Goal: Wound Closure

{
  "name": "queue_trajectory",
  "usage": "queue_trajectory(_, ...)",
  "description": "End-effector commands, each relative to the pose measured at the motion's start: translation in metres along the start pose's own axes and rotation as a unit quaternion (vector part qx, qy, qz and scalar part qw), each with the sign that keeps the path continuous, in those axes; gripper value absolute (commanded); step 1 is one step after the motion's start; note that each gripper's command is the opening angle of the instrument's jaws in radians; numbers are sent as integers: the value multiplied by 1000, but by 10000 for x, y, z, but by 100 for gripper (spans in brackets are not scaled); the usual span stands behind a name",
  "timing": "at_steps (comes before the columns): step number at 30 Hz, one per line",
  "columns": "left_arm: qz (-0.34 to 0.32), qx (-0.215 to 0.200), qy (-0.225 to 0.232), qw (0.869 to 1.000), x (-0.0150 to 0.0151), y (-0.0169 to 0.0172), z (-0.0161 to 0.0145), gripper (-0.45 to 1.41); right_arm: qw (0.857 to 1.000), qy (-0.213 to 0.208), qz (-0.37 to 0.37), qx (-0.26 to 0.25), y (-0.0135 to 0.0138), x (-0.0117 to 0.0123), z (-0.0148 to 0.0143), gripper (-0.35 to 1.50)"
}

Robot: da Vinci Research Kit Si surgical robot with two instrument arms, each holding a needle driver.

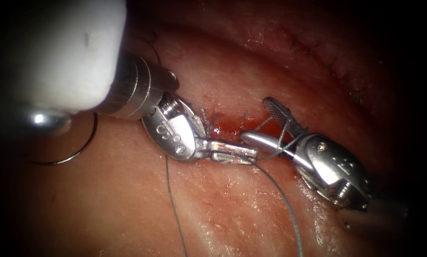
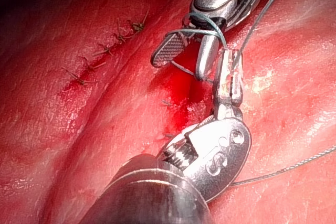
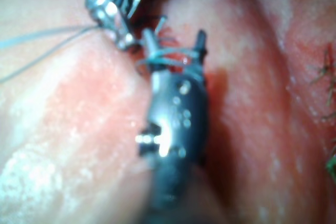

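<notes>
My left tool (image 1: 251,156) reaches in from the upper left, its jaws shut on the thread (image 1: 284,200) just in front of the cut (image 1: 225,124). My right tool (image 1: 257,120) stands open over the cut, with the thread looped around its two jaws; it holds nothing between them. The curved needle (image 1: 75,151) lies free on the tissue (image 1: 127,204) far left of the cut, partly hidden under the left shaft. In the left wrist view the left tool (image 2: 230,59) grips thread beside the open right tool (image 2: 181,67). The right wrist view shows thread wound round the right tool (image 3: 174,36).
Red fluid (image 1: 223,129) pools in the cut between short thread ends. A row of dark finished stitches (image 1: 318,50) runs across the far tissue fold, also seen as stitches (image 2: 107,48). A second thread strand (image 1: 175,214) trails toward the front edge.
</notes>
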Motion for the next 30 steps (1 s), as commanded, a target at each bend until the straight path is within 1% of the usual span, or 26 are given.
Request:
queue_trajectory(1,-2,0,0,1000,-8,5,3,-45,1000,-10,9,1,-5,-10,8,63)
queue_trajectory(2,-5,-3,-2,1000,-9,7,3,-45,1000,-19,24,0,-5,-13,11,61)
queue_trajectory(5,-6,-5,-6,1000,-10,9,2,-45,999,-21,40,3,-4,-18,13,56)
queue_trajectory(7,-8,-5,-6,1000,-12,12,0,-45,998,-30,52,2,-1,-22,15,54)
queue_trajectory(12,-8,-3,-8,1000,-13,11,0,-45,997,-55,62,-2,2,-30,22,49)
queue_trajectory(16,-14,-1,-9,1000,-14,8,6,-45,994,-83,69,-5,2,-37,30,46)
queue_trajectory(21,-14,1,-10,1000,-15,7,9,-45,993,-87,78,-12,8,-44,32,39)
queue_trajectory(30,-14,0,-11,1000,-13,8,9,-45,991,-92,93,-25,18,-47,36,38)
